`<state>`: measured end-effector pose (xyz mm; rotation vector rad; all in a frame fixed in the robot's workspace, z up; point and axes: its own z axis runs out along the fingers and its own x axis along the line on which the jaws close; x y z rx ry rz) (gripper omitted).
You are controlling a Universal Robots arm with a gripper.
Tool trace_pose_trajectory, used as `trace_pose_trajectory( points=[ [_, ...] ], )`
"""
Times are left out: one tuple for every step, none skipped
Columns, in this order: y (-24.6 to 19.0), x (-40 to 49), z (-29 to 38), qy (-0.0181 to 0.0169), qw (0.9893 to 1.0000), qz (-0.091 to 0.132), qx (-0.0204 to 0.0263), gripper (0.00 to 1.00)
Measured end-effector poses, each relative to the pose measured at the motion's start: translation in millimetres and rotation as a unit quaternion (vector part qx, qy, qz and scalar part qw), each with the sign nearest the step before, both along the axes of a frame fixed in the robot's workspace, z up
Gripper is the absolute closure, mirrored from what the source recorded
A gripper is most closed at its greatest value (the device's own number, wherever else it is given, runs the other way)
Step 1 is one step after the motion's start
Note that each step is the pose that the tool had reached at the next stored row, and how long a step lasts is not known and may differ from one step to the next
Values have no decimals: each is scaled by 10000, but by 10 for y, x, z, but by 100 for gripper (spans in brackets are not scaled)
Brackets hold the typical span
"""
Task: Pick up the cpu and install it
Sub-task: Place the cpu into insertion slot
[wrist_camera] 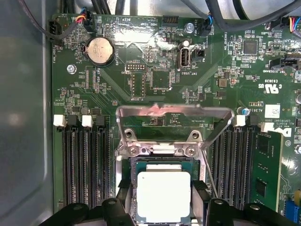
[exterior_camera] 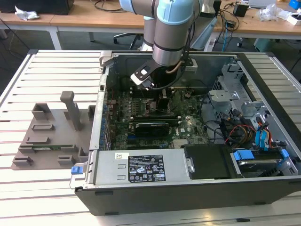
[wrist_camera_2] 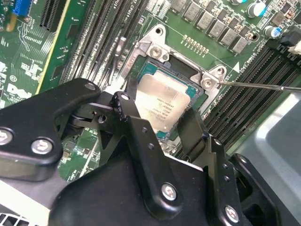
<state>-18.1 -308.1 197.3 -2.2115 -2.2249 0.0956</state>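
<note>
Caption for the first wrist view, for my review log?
Black gripper straddling the small silvery-white square cpu at the socket of the green motherboard, silver metal frame raised.

Silvery cpu [wrist_camera: 163,197] flat in socket [wrist_camera: 160,149]

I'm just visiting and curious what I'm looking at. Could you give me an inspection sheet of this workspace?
Surface: white slatted table, carrying an open computer case.
Job's things: the cpu sits in the motherboard socket, hold-down frame raised.
Clutter: grey fixture beside the case, on the exterior view's left.
Gripper: gripper down inside the case, at the cpu; grip cannot be judged.
Cables: coloured wires bundled in the case, exterior view's right.
Surroundings: wooden desks behind.
</note>
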Motion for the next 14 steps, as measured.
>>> trace_pose_trajectory(
  points=[
    [6, 1, 0, 0, 10000, 0, 0, 38],
    [13, 1, 0, 0, 10000, 0, 0, 38],
    [15, 1, 0, 0, 10000, 1, 0, 38],
    [15, 1, 2, 0, 10000, 1, -1, 38],
    [16, 1, 7, 0, 10000, 0, -1, 38],
    [16, 1, 17, 0, 10000, 0, -1, 38],
    [15, 1, 33, 0, 10000, 0, -1, 38],
    [15, 1, 55, 0, 10000, 0, -1, 38],
    [16, 1, 69, 0, 10000, 0, -1, 38],
    [15, 1, 86, 0, 10000, 0, -2, 38],
    [16, 1, 115, 0, 10000, 0, -2, 38],
    [16, 1, 144, 0, 10000, 0, -2, 38],
    [16, 1, 170, -1, 10000, 0, -2, 47],
    [16, 1, 186, -1, 10000, 0, -2, 59]
  ],
)
